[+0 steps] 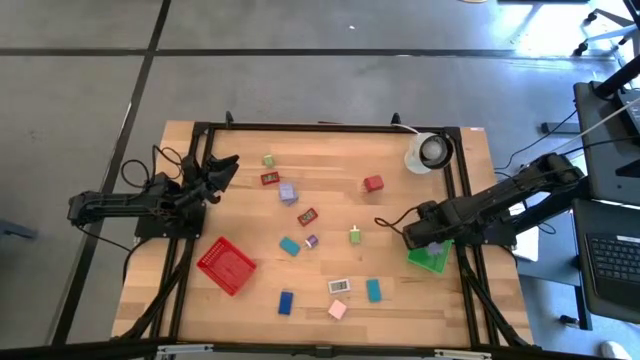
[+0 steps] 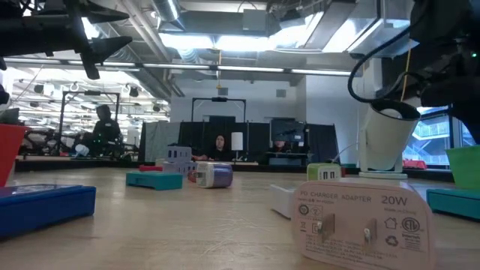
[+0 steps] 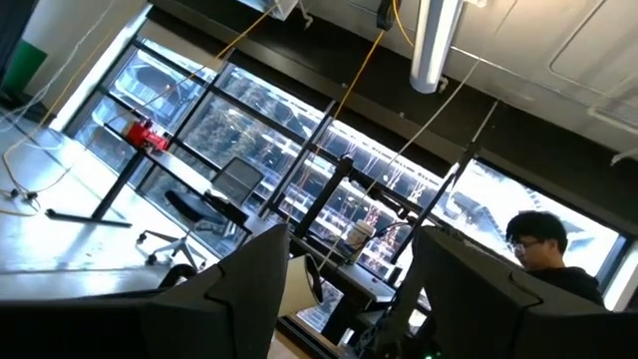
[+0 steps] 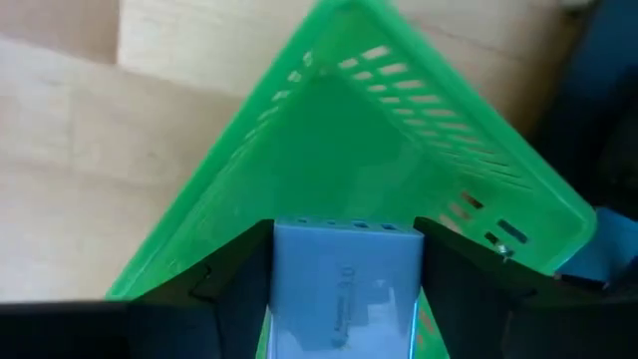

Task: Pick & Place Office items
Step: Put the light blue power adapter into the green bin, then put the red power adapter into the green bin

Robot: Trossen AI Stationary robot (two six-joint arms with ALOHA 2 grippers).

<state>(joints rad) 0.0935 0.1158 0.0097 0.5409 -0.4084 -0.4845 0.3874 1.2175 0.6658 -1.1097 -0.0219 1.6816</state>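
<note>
Right gripper (image 4: 344, 289) grips a lavender block (image 4: 344, 284) over the green basket (image 4: 399, 130) (table's right edge); left gripper (image 3: 344, 289) open, empty.

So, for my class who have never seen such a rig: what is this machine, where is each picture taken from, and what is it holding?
Two dark robot arms work at a wooden table. One picture looks straight down, one looks level across the tabletop, and one camera rides on each wrist. Small coloured office items lie scattered, with a red basket among them. The right hand holds a pale lavender block between its fingers, above the green basket. The left hand waits at the table's far left edge, raised, pointing into the room.
</note>
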